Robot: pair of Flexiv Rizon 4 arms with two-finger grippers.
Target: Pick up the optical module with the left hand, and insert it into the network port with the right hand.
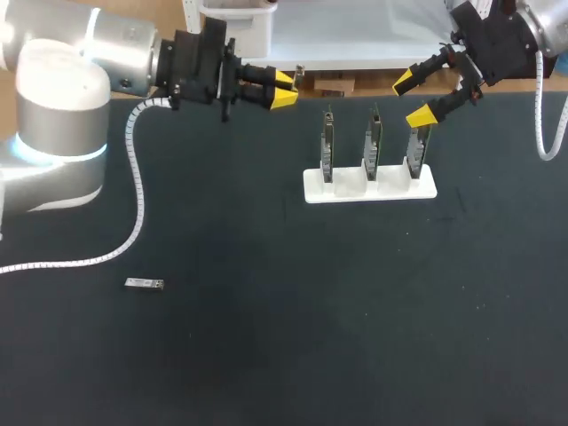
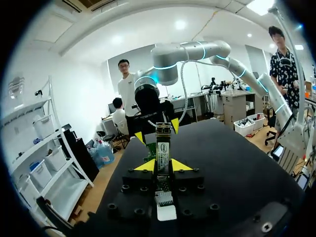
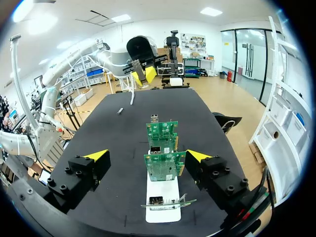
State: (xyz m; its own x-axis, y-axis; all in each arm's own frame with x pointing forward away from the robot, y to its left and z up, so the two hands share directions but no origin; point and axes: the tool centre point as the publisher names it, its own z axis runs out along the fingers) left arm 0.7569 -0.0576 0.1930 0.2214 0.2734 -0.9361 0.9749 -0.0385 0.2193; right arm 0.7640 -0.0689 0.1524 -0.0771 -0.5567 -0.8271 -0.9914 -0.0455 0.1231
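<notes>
My left gripper hovers high over the table's back left, pointing right, shut on a slim optical module that sticks out past its yellow tips. A second module lies flat on the black mat at the front left. Three green network cards stand upright in a white holder at the back right. My right gripper is open just above the rightmost card. In the right wrist view the cards line up ahead, between its spread fingers, untouched.
A coiled white cable trails from my left arm across the mat's left side. A white bin and a small brown box sit beyond the mat's back edge. The black mat covers the table.
</notes>
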